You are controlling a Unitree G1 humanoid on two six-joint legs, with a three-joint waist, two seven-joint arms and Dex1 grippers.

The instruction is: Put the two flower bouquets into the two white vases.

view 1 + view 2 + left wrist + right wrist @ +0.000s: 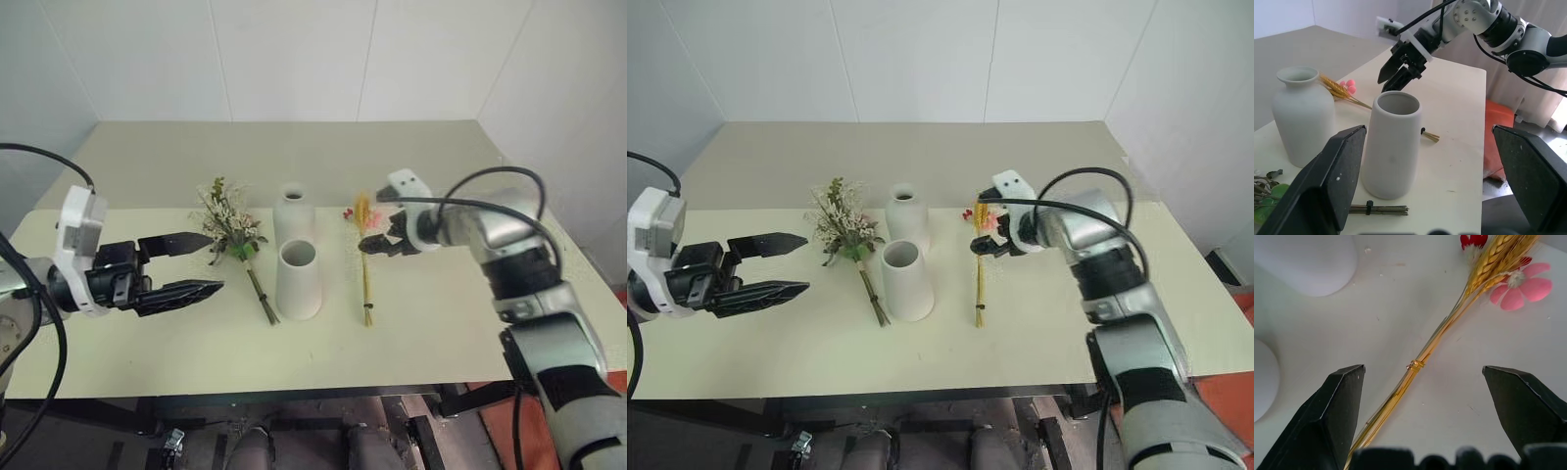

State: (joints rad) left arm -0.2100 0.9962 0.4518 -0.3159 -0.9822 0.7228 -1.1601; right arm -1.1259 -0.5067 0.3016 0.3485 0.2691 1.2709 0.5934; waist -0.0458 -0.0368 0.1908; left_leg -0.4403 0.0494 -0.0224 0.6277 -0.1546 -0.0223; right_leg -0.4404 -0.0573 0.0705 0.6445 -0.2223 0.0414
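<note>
Golden wheat bouquet [1415, 364] lies flat on the counter [441, 333] right of the two white vases [298, 279] as the spread right hand [384, 235] hovers over its thin stems, which could slip a loose pinch, while the left hand [186, 264] waits spread.

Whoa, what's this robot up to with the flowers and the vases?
It is setting out to put two bouquets into two white vases. Both bunches lie flat on the table. The right gripper, jaws open, hovers over the yellow wheat bunch without holding it. The left gripper, also open and empty, waits beside the leafy cream bouquet. The bottle-shaped vase and the wide-mouthed vase stand upright between the bunches, both empty as far as their mouths show.
</note>
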